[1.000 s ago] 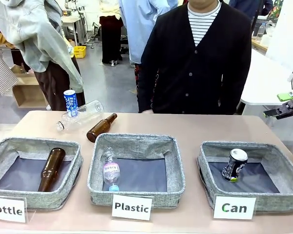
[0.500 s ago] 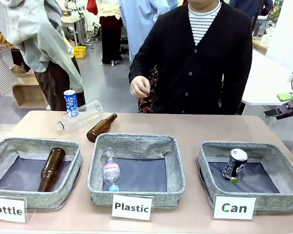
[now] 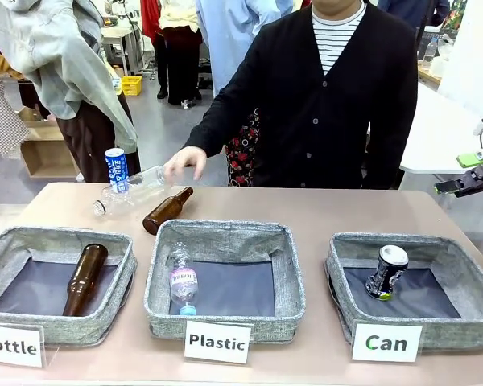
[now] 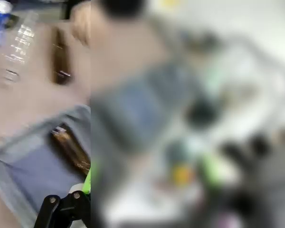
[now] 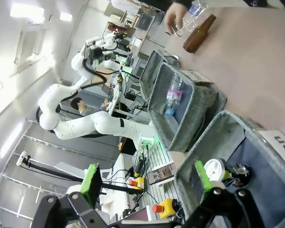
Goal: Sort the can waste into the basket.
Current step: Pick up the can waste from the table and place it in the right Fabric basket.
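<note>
The person's hand has come down from chest height half a second ago and now reaches over the far edge of the table at about eleven o'clock, just beside the upper end of a loose clear bottle. The right tool has not shifted. Judgement: the person is stepping in near the one can left to sort.

Nearest, at four o'clock, the basket behind its "Can" sign holds the black can, leaning on the dark lining. The task is judged half done. The middle basket holds a plastic bottle. The left basket, at eight o'clock, holds a brown bottle.

Farther off, a loose brown bottle lies beyond the middle basket. The blue can stands upright at ten o'clock, close against the clear bottle; contact cannot be told.

Obstructions: the hand and both loose bottles crowd that can.

The right tool, at three o'clock off the table edge, is spread wide and holds nothing. The left tool is spread wide too.
</note>
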Available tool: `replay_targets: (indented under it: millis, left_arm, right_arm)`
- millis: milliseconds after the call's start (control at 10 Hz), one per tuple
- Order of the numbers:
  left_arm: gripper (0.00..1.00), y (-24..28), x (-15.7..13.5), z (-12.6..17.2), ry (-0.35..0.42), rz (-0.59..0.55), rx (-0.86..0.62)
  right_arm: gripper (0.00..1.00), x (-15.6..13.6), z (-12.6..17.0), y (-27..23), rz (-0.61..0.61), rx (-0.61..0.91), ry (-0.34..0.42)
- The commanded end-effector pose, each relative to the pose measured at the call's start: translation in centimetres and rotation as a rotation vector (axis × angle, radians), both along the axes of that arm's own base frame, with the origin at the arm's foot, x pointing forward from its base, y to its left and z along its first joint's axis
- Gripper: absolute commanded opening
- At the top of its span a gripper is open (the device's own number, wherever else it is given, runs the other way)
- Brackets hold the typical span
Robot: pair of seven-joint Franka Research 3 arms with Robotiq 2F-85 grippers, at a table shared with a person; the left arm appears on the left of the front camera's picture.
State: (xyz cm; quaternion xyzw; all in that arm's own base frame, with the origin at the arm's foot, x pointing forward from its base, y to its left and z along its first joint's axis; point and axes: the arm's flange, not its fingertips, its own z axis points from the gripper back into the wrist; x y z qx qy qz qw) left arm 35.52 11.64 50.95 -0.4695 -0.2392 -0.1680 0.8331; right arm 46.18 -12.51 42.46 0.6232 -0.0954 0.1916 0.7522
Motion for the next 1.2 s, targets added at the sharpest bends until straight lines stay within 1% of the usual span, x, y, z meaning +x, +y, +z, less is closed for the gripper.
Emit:
replay_targets:
  millis: [0,100,200,300,400,500,600,700,800,900,1000,1100]
  left_arm:
    - [1.00,1.0,7.7,-0.5,-0.006,0.074,0.065]
    - [1.00,1.2,10.8,-1.1,-0.002,0.079,0.064]
    - [1.00,0.6,13.5,-2.6,0.041,0.047,0.020]
    - [1.00,-0.6,14.8,-4.0,0.063,0.034,0.012]
    - [1.00,-1.5,16.7,-5.0,0.093,0.028,0.050]
    - [1.00,-0.9,17.1,-5.0,0.094,0.005,0.071]
    - [1.00,1.4,14.4,-3.6,0.034,-0.065,0.002]
    - [1.00,4.3,9.6,-1.4,-0.075,-0.090,-0.002]
    - [1.00,7.2,2.8,0.6,-0.230,-0.041,0.019]
    - [1.00,8.6,-2.2,1.1,-0.320,-0.005,0.056]
    - [1.00,8.8,-5.9,0.1,-0.363,0.072,0.106]
    - [1.00,8.2,-9.0,-1.2,-0.444,0.124,0.119]
  right_arm:
    - [1.00,0.1,0.3,-0.3,0.013,-0.003,-0.012]
    - [1.00,0.1,0.3,-0.3,0.013,-0.003,-0.012]
    - [1.00,0.1,0.3,-0.3,0.013,-0.003,-0.012]
    - [1.00,0.1,0.3,-0.3,0.013,-0.003,-0.012]
    - [1.00,0.1,0.3,-0.3,0.013,-0.003,-0.012]
    - [1.00,0.1,0.3,-0.3,0.013,-0.003,-0.012]
    - [1.00,0.1,0.3,-0.3,0.013,-0.003,-0.012]
    - [1.00,0.1,0.3,-0.3,0.013,-0.003,-0.012]
    - [1.00,0.1,0.3,-0.3,0.013,-0.003,-0.012]
    - [1.00,0.1,0.3,-0.3,0.013,-0.003,-0.012]
    - [1.00,0.1,0.3,-0.3,0.013,-0.003,-0.012]
    - [1.00,0.1,0.3,-0.3,0.013,-0.003,-0.012]
